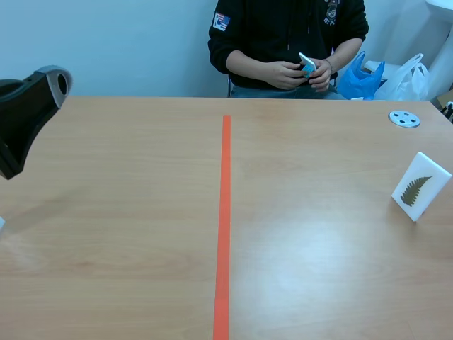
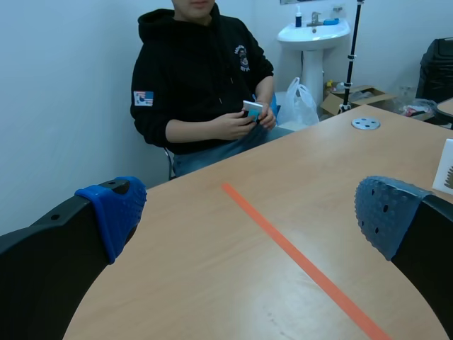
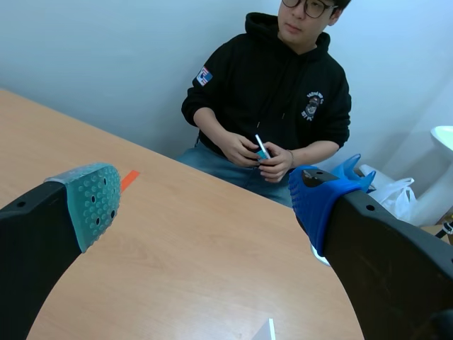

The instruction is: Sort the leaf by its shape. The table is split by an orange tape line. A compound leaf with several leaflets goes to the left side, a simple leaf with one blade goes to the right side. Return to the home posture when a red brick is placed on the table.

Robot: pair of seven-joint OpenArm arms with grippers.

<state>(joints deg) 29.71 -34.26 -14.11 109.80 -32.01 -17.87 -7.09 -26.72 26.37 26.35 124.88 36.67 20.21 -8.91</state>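
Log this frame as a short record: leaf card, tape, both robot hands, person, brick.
Card: fern card, standing upright, right of the tape
Leaf type: compound, so it belongs on the left
Left hand: open, empty
Right hand: open, empty
Person: seated across, holding a small card
Brick: none seen
Other: metal disc, far right

One table (image 1: 106,248), one orange tape line (image 1: 224,227) down it. On the table one white card (image 1: 422,185) printed with a fern-like leaf, and one grey round disc (image 1: 404,119). One person (image 1: 283,32) sits across — two hands (image 1: 283,73) on one small blue-and-white object (image 1: 307,65). Two plastic bags — one blue bag (image 1: 359,79), one white bag (image 1: 409,76).
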